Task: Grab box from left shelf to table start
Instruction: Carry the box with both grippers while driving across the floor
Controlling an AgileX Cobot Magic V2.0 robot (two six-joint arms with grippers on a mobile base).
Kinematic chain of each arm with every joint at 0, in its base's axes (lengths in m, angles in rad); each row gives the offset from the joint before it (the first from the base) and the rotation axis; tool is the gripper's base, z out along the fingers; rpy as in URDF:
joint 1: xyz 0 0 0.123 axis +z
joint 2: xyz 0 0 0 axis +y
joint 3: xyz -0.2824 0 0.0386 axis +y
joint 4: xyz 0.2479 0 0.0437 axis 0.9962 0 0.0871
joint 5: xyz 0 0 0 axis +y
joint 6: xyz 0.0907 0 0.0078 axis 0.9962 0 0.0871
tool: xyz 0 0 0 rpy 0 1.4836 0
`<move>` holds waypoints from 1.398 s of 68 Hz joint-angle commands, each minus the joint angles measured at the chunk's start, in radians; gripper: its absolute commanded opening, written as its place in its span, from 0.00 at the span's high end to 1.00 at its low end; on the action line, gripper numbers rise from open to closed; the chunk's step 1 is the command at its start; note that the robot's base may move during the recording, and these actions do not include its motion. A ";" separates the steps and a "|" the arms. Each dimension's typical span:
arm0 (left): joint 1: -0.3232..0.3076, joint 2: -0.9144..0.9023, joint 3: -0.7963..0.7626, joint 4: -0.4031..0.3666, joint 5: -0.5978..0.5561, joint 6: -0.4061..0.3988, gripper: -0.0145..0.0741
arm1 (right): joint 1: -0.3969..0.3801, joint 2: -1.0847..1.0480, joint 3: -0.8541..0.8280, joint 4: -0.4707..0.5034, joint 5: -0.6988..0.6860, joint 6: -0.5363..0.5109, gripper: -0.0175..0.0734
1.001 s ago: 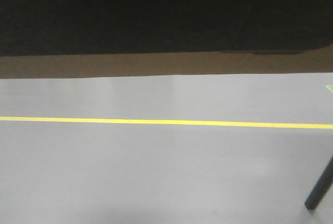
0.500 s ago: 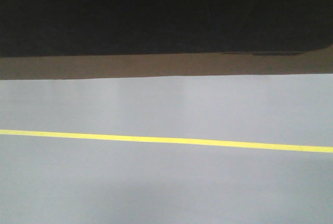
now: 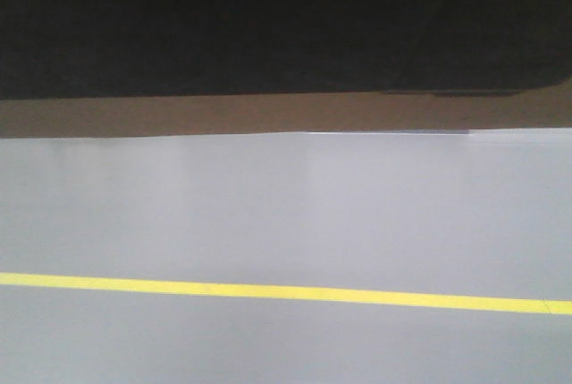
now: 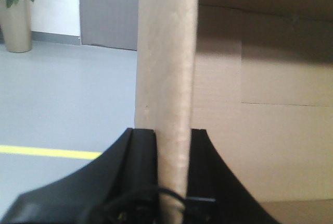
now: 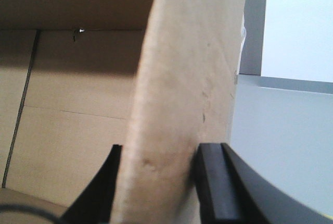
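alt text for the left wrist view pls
Left gripper shut on an upright cardboard wall of the box, one black jaw on each side. More of its brown cardboard fills the right half; on the left, grey floor with a yellow line and a potted plant by a white wall.

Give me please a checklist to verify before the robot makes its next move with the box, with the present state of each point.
1. Grip of the left gripper on a wall of the box: ok, shut on it.
2. Grip of the right gripper on a box wall: ok, shut on it.
3. The table in sight for setting down: not ok; the front view shows only the floor and a yellow line.
4. Box held level: cannot tell.
5. Way ahead: cannot tell; the box hides the top of the front view.
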 commanded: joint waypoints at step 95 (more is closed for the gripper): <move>-0.007 0.013 -0.031 -0.045 -0.191 -0.015 0.95 | -0.002 0.020 -0.030 0.013 -0.146 -0.002 0.74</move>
